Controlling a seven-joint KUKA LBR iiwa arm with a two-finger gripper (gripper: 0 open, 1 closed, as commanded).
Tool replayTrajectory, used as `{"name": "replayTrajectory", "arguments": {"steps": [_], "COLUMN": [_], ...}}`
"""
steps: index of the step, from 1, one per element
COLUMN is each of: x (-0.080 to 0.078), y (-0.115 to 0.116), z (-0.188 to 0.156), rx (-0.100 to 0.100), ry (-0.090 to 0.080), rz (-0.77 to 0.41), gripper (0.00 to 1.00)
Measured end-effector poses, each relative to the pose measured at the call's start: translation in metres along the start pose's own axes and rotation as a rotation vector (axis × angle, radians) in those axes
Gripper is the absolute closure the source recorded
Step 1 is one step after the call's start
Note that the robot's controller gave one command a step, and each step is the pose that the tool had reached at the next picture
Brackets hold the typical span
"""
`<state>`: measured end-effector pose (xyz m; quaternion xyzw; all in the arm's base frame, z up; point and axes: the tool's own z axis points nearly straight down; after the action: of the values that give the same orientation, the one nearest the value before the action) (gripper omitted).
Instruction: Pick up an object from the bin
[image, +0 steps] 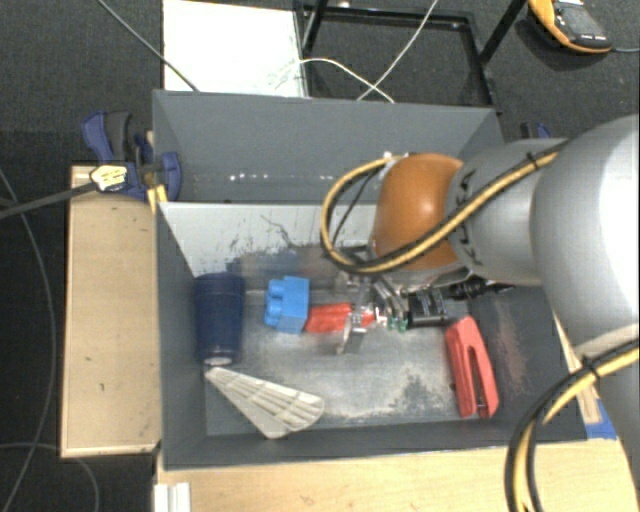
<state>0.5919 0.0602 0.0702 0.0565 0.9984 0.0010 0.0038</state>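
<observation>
**Hand low at the red piece, mid-bin**

The bin (300, 150) is viewed from above, with the arm entering from the view's right. The hand (355, 328) is found low over the bin floor, about mid-bin. It sits below the orange wrist cover (415, 210), around which yellow-and-black cables (345, 200) are looped.

Task thing: a small flat red piece (325, 320) is recorded lying on the floor directly at the hand. Most of it reaches out to the view's left of the hand. Its nearer end is partly covered by the hand's metal tip. The two overlap in the view, and contact cannot be confirmed. Whether the hand is apart, together or clamped on the red piece cannot be told, as the tip is crowded by wrist hardware.

Other contents, placed from the hand:
- A blue block (288, 303) is noted left of the hand, just beyond the red piece's far end and close beside it.
- A dark blue cylinder (218, 318), cup-like, is seen farther left, past the block and near the bin's left wall.
- A white ribbed fan-shaped piece (268, 402) is seen below and left of the hand, by the front wall and well apart from it.
- A long red tool (470, 368) is noted right of and below the hand. It lies lengthwise toward the front wall and is apart from the hand.
</observation>
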Motion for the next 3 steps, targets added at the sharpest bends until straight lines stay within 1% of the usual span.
{"name": "replayTrajectory", "arguments": {"steps": [1,2,3], "x": [0.004,0.004,0.006], "y": [0.014,0.014,0.014], "z": [0.0,0.0,-0.015], "rx": [-0.002,-0.002,-0.001], "ry": [0.001,0.001,0.007], "rz": [-0.215,-0.215,-0.215], "gripper": [1.0,1.0,1.0]}}
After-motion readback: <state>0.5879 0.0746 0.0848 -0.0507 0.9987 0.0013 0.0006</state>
